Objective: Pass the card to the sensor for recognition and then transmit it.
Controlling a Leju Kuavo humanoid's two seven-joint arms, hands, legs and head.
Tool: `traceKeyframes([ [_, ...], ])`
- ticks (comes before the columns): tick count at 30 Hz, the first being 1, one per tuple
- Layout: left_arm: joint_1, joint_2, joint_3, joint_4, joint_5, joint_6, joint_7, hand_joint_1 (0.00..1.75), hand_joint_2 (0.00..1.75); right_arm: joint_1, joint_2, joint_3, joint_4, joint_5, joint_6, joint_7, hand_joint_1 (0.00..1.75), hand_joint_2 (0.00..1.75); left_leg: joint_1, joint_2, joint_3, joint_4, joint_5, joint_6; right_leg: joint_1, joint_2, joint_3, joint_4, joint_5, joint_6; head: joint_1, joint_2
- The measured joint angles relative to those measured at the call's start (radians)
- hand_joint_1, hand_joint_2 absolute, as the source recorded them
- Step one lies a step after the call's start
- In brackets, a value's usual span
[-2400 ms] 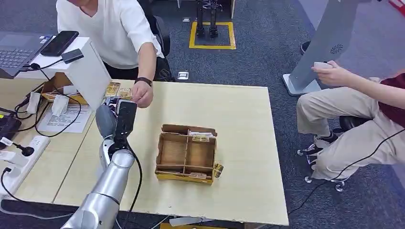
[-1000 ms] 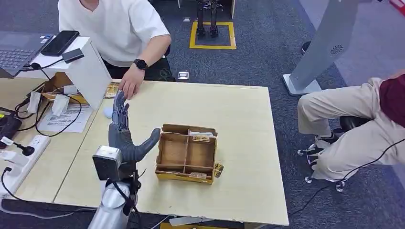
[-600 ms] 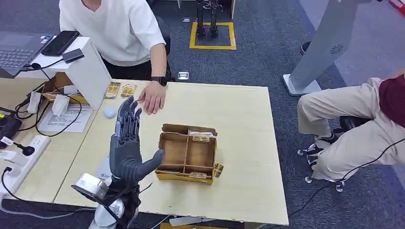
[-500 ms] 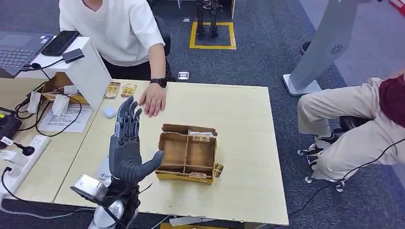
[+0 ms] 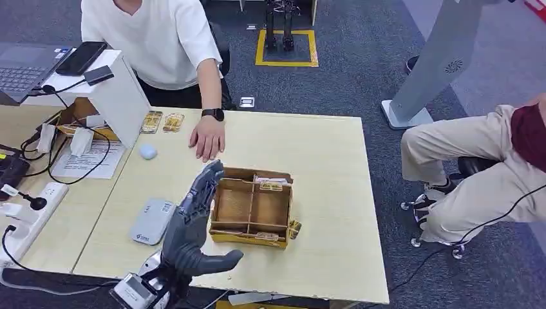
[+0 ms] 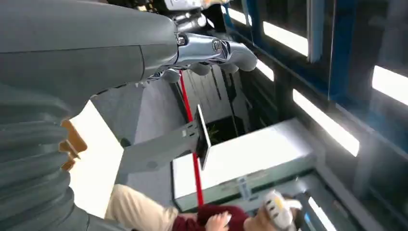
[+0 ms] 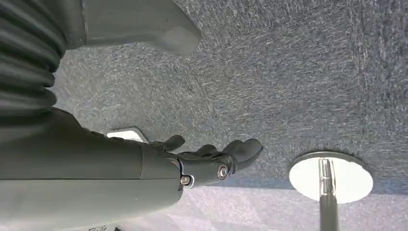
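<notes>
Left hand empty beside the card box

Our left hand is spread wide at 9 o'clock of the box; we judge the card has already been handed to the person.

Left hand: dark grey moulded palm and thick thumb, with darker segmented fingers. A grey ribbed cover and silver screws are seen at the wrist.
</notes>
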Motion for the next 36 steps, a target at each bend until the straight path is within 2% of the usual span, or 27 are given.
traceKeyframes([
  [8, -0.001, 0.037, -0.065, 0.000, -0.092, 0.014, 0.000, 0.00, 1.75, -0.006, 0.000, 0.002, 0.000, 0.004, 0.000, 0.000, 0.00, 1.75, 0.000, 0.000, 0.000, 0.000, 0.000, 0.000, 0.000, 0.000, 0.000, 0.000, 0.000, 0.000, 0.000, 0.000],
  [13, -0.008, 0.062, -0.092, 0.025, -0.231, 0.076, 0.000, 0.00, 1.75, -0.008, 0.000, 0.005, 0.000, 0.005, 0.000, 0.005, 0.00, 1.75, 0.000, 0.000, 0.000, 0.000, 0.000, 0.000, 0.000, 0.000, 0.000, 0.000, 0.000, 0.000, 0.000, 0.000],
  [26, -0.029, 0.082, -0.119, 0.107, -0.389, 0.130, 0.036, 0.00, 1.75, -0.010, 0.000, 0.020, 0.000, 0.005, 0.000, 0.011, 0.00, 1.75, 0.000, 0.000, 0.000, 0.000, 0.000, 0.000, 0.000, 0.000, 0.000, 0.000, 0.000, 0.000, 0.000, 0.000],
  [33, -0.053, 0.091, -0.150, 0.137, -0.540, 0.171, 0.108, 0.00, 1.75, -0.011, 0.000, 0.026, 0.000, 0.001, 0.000, 0.021, 0.00, 1.75, 0.000, 0.000, 0.000, 0.000, 0.000, 0.000, 0.000, 0.000, 0.000, 0.000, 0.000, 0.000, 0.000, 0.000],
  [36, -0.065, 0.095, -0.163, 0.152, -0.633, 0.203, 0.158, 0.00, 1.75, -0.011, 0.000, 0.026, 0.000, -0.002, 0.000, 0.029, 0.00, 1.75, 0.000, 0.000, 0.000, 0.000, 0.000, 0.000, 0.000, 0.000, 0.000, 0.000, 0.000, 0.000, 0.000, 0.000],
])
